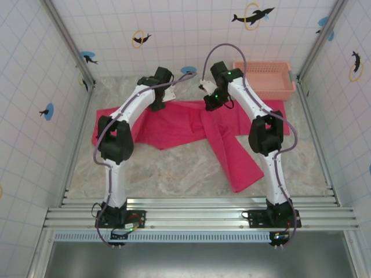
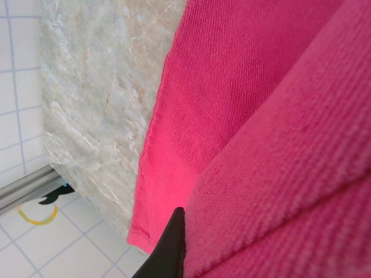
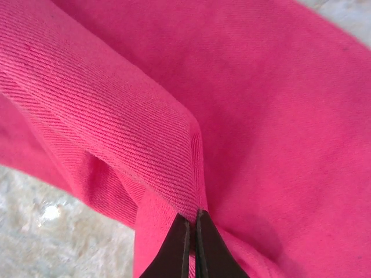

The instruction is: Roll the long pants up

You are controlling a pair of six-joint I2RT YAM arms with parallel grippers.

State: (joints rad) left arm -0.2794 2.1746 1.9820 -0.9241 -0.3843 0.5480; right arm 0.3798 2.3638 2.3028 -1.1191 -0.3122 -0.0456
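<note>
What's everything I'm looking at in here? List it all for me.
long pants: one, magenta-red, spread across the table, one leg angled toward the near edge.
basket: one, pale pink, table's far right corner.
table: one, beige marbled.
dolphin stickers: several, dark, on the white tiled walls.
arms: two, white and black, bolted at the near edge.
left gripper: one, black, shut on the pants' far edge.
right gripper: one, black, shut on a fold of the pants.

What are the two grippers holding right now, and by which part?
Both hold the long pants: the right gripper pinches a raised fold; the left gripper seems clamped near an edge.
</note>
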